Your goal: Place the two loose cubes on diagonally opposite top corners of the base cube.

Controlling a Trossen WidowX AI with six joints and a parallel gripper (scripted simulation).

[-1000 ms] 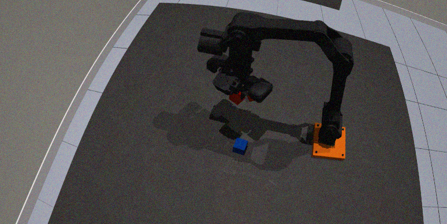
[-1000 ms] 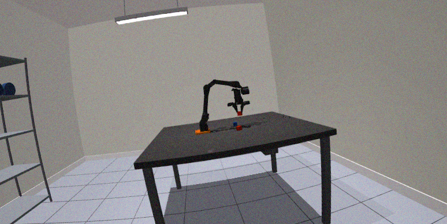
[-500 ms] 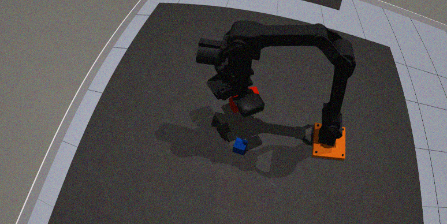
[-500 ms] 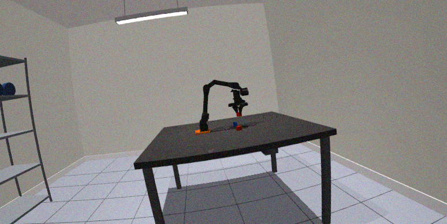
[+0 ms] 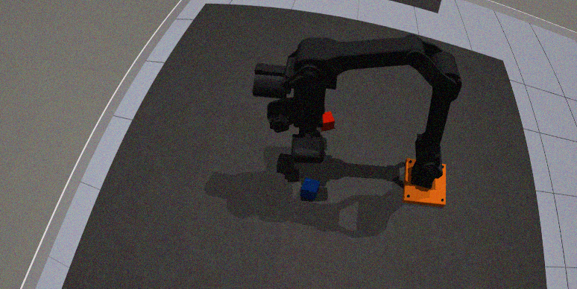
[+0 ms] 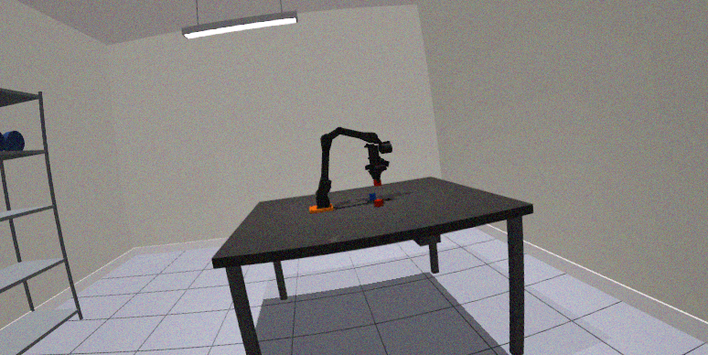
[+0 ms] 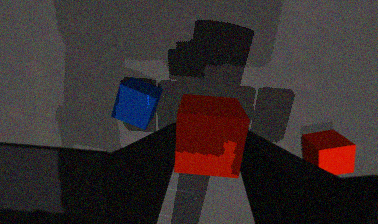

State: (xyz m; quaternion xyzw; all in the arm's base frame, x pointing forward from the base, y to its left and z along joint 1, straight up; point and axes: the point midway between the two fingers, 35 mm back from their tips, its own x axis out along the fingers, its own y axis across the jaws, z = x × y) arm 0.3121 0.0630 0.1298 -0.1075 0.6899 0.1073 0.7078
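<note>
My gripper [image 7: 208, 133] [image 6: 377, 177] [image 5: 306, 156] is shut on a red cube [image 7: 211, 134] [image 6: 377, 183] and holds it well above the dark table [image 5: 181, 238] [image 6: 406, 226], pointing straight down. In the top view the arm hides the held cube. A blue cube [image 5: 309, 188] [image 6: 371, 196] [image 7: 136, 102] stands on the table below, to the left in the wrist view. A second red cube [image 5: 327, 121] [image 6: 379, 202] [image 7: 329, 151] stands on the table to the right in the wrist view. The two table cubes are apart. I cannot tell which one is the fixed base.
The arm's orange mounting plate [image 5: 437, 196] [image 6: 320, 209] sits on the table near the cubes. A metal shelf rack [image 6: 49, 178] stands on the floor far to the left of the table.
</note>
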